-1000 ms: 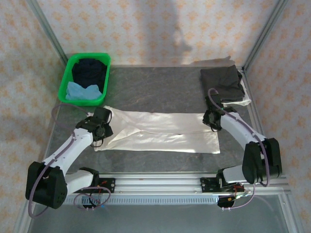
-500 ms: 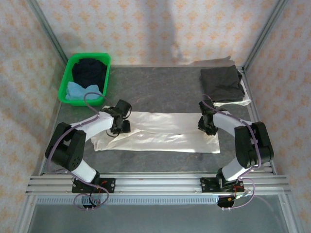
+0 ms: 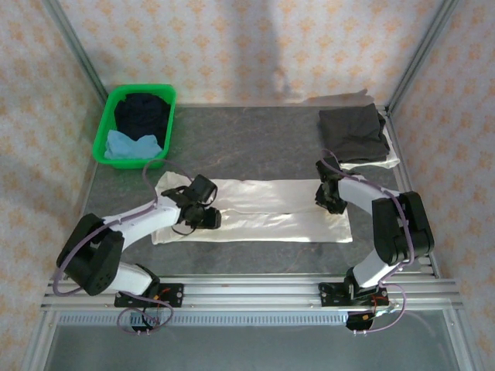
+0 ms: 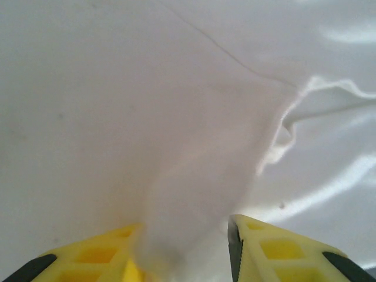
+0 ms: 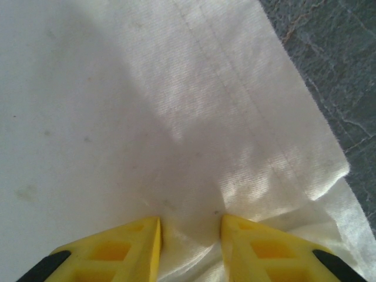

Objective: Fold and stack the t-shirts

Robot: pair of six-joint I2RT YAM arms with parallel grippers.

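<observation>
basket (image 3: 131, 161): green, far-left corner of the bench (image 3: 255, 139). A navy shirt (image 3: 141, 112) and a light blue shirt (image 3: 124, 144) are piled inside, well away from both arms, so they're not in play right now.
left arm (image 3: 135, 220): reaches in over the left end of the white shirt (image 3: 271, 220), a bit inboard of that end.
left jaws: partly closed and pinching a tuft of white cloth. In the wrist view the fabric rises as a ridge between the yellow fingers (image 4: 276, 249), so it's lifted a little off the layer below.
white shirt: lying flat along the near half of the bench with its long axis running left-right, already narrowed into a long strip. Each arm has the end on its own side, so neither has to reach across.
key relation: the free length of the strip sits between the two grips. My guess is the next fold goes along that axis, one end carried over toward the other. The left end looks the likelier one to travel.
right arm (image 3: 363, 192): comes down on the far corner of the right end.
right jaws: partly closed, nipping the shirt near its hem edge. The wrist view shows cloth bunched between the fingers (image 5: 258, 244), with bare bench just past the edge.
grey shirt (image 3: 354, 133): folded, far-right corner, close behind the right arm. Probably the stack spot.
</observation>
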